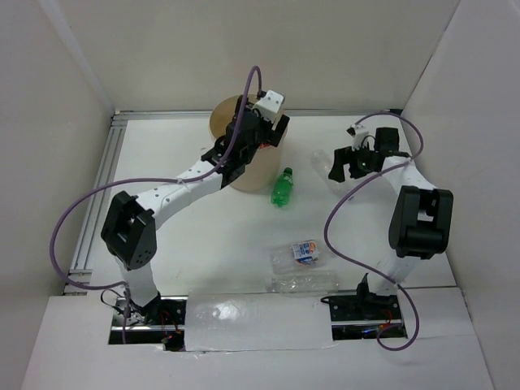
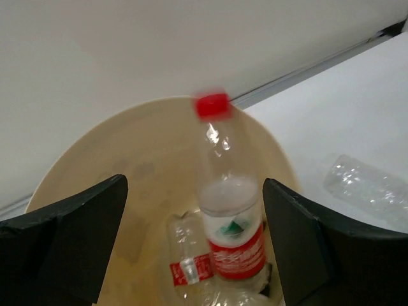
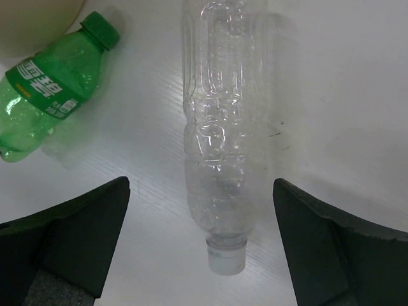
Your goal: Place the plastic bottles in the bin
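Observation:
My left gripper hangs open over the beige bin. In the left wrist view a clear bottle with a red cap and red label stands upright and blurred inside the bin, between my spread fingers and touching neither. Another red-labelled bottle lies beneath it. My right gripper is open above a clear bottle with a white cap that lies on the table between its fingers. A green bottle lies by the bin and also shows in the right wrist view.
Two more clear bottles lie near the table's front: one with a blue and orange label, one plain. White walls enclose the table on the left, back and right. The bin stands at the back wall.

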Robot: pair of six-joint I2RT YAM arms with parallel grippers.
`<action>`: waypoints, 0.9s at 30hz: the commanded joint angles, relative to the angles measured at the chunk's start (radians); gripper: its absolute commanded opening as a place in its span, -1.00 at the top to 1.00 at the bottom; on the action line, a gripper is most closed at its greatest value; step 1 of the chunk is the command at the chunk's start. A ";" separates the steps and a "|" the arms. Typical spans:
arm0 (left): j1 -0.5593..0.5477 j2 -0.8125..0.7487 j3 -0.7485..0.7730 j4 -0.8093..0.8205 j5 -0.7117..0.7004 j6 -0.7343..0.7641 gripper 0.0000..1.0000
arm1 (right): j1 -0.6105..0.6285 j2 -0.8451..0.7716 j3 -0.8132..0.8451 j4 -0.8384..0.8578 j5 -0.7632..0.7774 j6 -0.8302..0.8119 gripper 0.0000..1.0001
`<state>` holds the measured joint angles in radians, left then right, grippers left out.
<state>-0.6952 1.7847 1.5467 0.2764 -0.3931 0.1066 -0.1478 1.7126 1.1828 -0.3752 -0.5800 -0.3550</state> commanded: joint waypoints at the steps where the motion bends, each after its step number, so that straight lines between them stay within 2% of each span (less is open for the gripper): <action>1: 0.017 -0.065 0.017 0.049 -0.043 0.018 -1.00 | 0.028 0.045 -0.003 0.048 0.051 -0.009 -1.00; 5: -0.021 -0.203 -0.071 0.032 0.026 0.100 -1.00 | 0.065 0.108 0.034 0.058 0.077 -0.042 -1.00; 8: -0.095 -0.333 -0.126 -0.063 0.172 0.151 -1.00 | 0.088 0.166 0.046 0.058 0.140 -0.042 -0.93; 9: -0.133 -0.393 -0.166 -0.197 0.294 0.166 -1.00 | 0.088 0.189 0.057 0.058 0.155 -0.042 -0.71; 10: -0.157 -0.393 -0.166 -0.198 0.328 0.166 -1.00 | 0.088 0.199 0.057 0.058 0.155 -0.051 -0.71; 11: -0.182 -0.442 -0.189 -0.232 0.362 0.166 -1.00 | 0.088 0.199 0.066 0.058 0.155 -0.052 -0.58; 12: -0.237 -0.461 -0.248 -0.285 0.393 0.166 -1.00 | 0.088 0.199 0.078 0.041 0.155 -0.065 -0.16; 13: -0.266 -0.476 -0.282 -0.304 0.423 0.166 -1.00 | 0.076 0.199 0.078 0.020 0.123 -0.074 0.08; 16: -0.396 -0.485 -0.416 -0.327 0.424 0.154 -0.96 | 0.051 0.150 0.110 -0.036 0.062 -0.087 0.59; 19: -0.487 -0.444 -0.511 -0.296 0.382 0.117 -0.94 | 0.022 0.082 0.184 -0.082 -0.030 -0.096 0.62; 23: -0.521 -0.357 -0.577 -0.172 0.341 0.088 -0.94 | 0.031 -0.031 0.345 -0.140 -0.234 -0.096 0.62; 27: -0.530 -0.262 -0.588 -0.109 0.310 0.100 -0.96 | 0.103 -0.061 0.484 -0.047 -0.369 -0.018 0.62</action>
<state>-1.2221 1.5082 0.9321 0.0319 -0.0536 0.2256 -0.1024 1.7416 1.5639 -0.4843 -0.7536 -0.4217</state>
